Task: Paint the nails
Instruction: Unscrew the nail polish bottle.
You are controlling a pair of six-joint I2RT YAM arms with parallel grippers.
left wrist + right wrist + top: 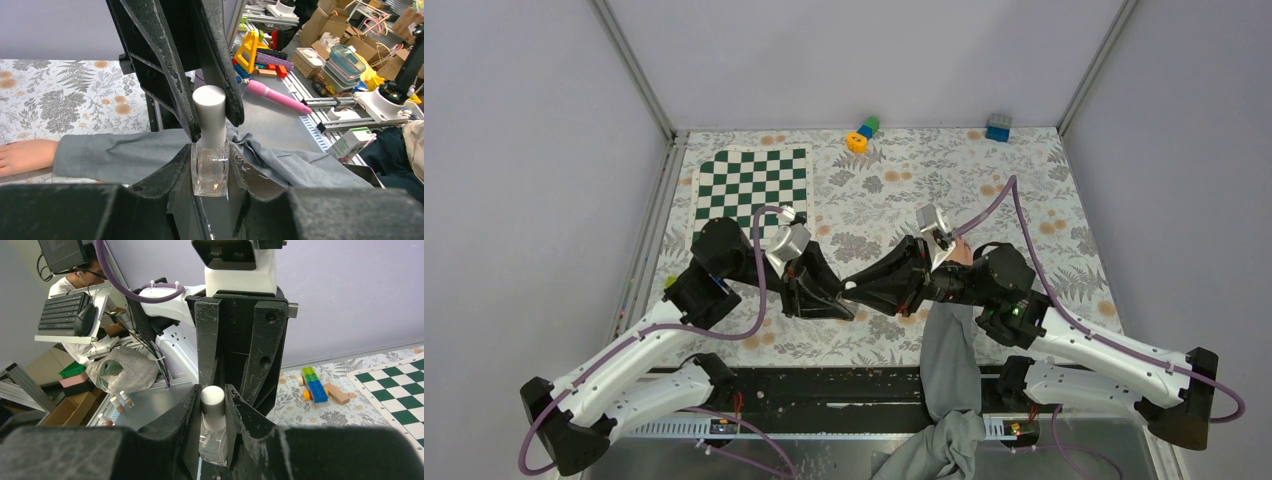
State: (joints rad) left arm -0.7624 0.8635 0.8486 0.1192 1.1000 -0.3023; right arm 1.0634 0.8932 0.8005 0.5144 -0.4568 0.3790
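A clear glass nail polish bottle (210, 172) is held by its body in my left gripper (210, 150), which is shut on it. Its white cap (210, 112) points toward my right gripper (214, 395), whose fingers are shut on that cap (213, 401). In the top view the two grippers meet tip to tip, left gripper (844, 305) against right gripper (854, 290), and hide most of the bottle. A bare hand (22, 156) with a grey sleeve (115, 157) lies flat on the table. In the top view the hand (962, 252) is mostly under the right arm. The nails are out of view.
A green-and-white chessboard (749, 185) lies at the back left. Toy blocks (862, 133) and a blue block (998, 127) sit by the back wall. Small polish bottles (122, 401) stand on the metal bench off the table. The grey sleeve (949, 350) crosses the table's near edge.
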